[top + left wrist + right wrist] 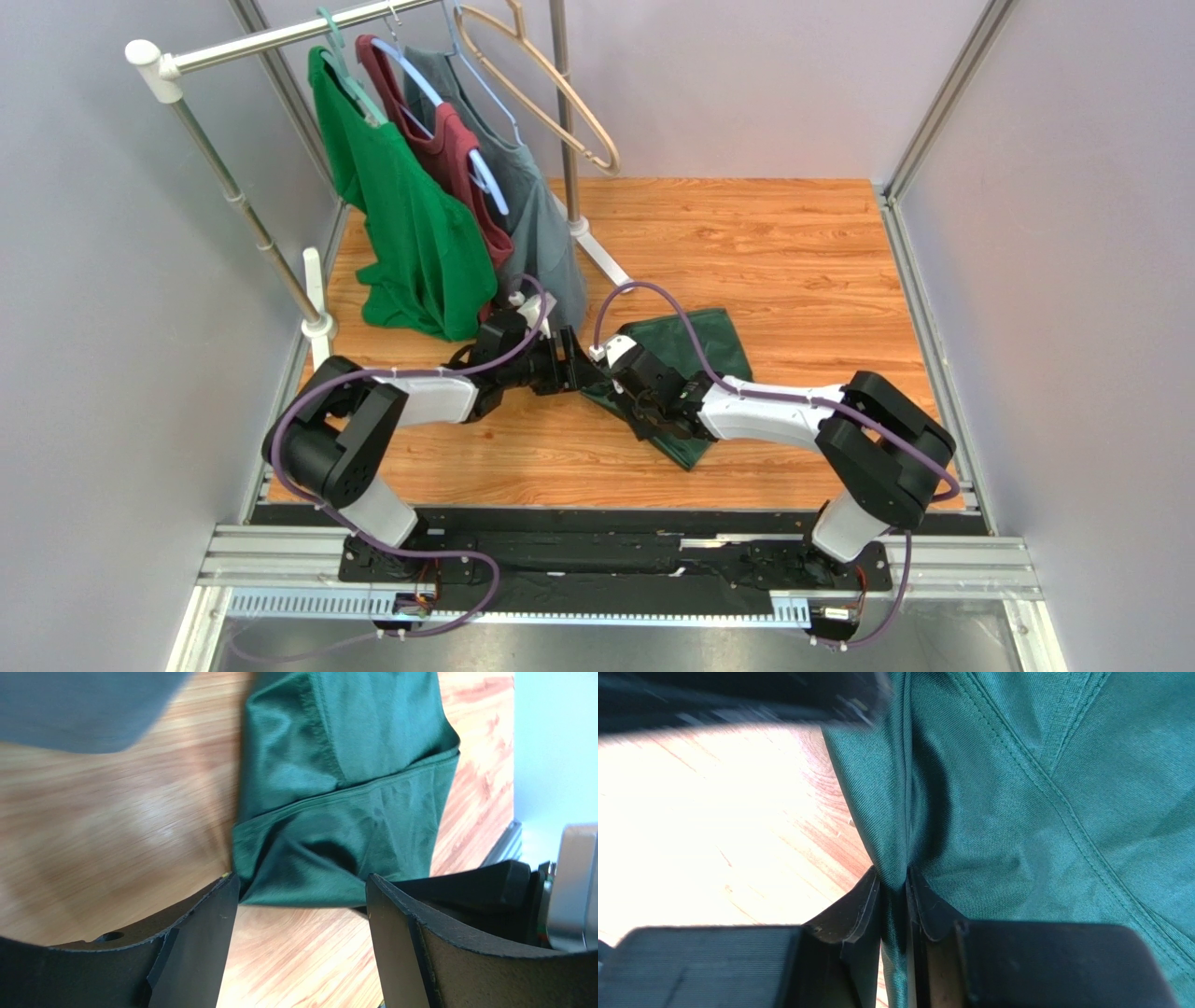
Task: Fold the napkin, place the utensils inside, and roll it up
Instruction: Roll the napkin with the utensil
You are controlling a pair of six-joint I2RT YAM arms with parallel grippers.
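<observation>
Napkin (697, 347): thin, soft, light cloth, judged limp and slippery; laid partly folded on the table (800, 252). A ridge is pinched tight in the right gripper (894, 882). The left gripper (302, 892) is spread wide, empty, at its edge. Hemmed corners are advised for holding.

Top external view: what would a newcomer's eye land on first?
The two arms meet mid-table over the dark green napkin lying on the wooden table. The right gripper is pinched shut on a fold of it, while the left gripper is open at its edge. Back left, shirts hang on a rack.
</observation>
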